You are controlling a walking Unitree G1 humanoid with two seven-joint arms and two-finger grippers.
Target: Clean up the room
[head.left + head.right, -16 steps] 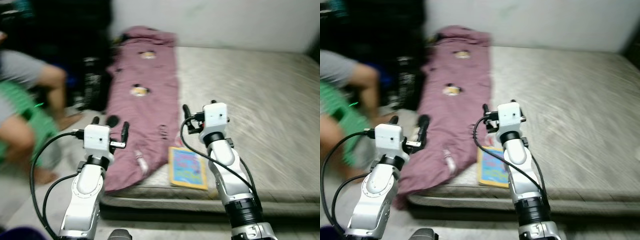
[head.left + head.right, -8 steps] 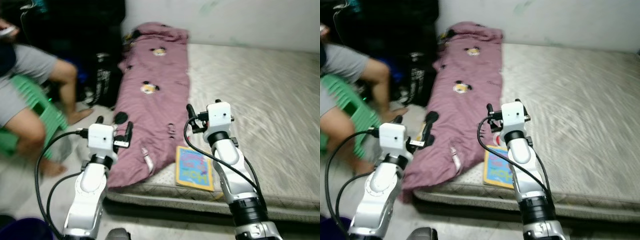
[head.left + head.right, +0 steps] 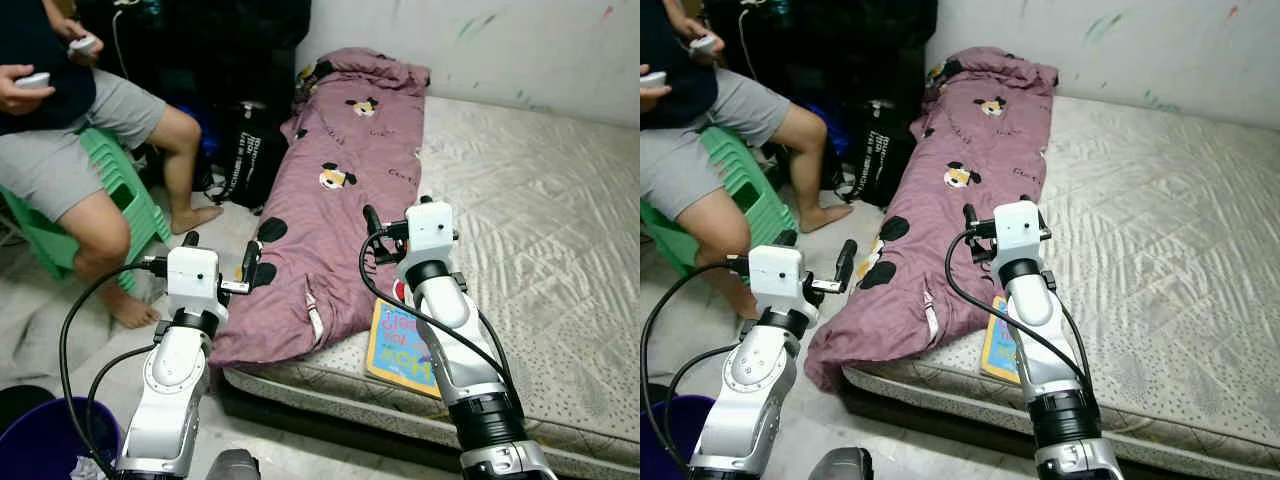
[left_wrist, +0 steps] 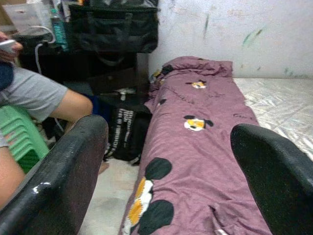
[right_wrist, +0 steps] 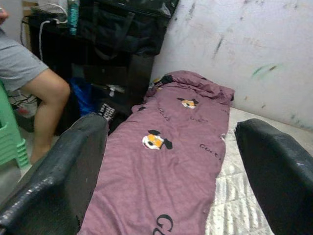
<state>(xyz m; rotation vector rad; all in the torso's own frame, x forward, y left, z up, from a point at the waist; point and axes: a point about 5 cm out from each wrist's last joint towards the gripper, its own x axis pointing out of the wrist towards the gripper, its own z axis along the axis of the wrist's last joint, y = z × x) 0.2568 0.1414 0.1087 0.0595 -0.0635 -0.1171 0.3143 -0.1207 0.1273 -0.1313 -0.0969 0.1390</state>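
With both sets of fingers spread apart and holding nothing, the left gripper hangs beside the bed edge and the right gripper over the purple blanket, which runs along the mattress. A colourful book lies just beside the blanket's near end. A person sits on green stools.
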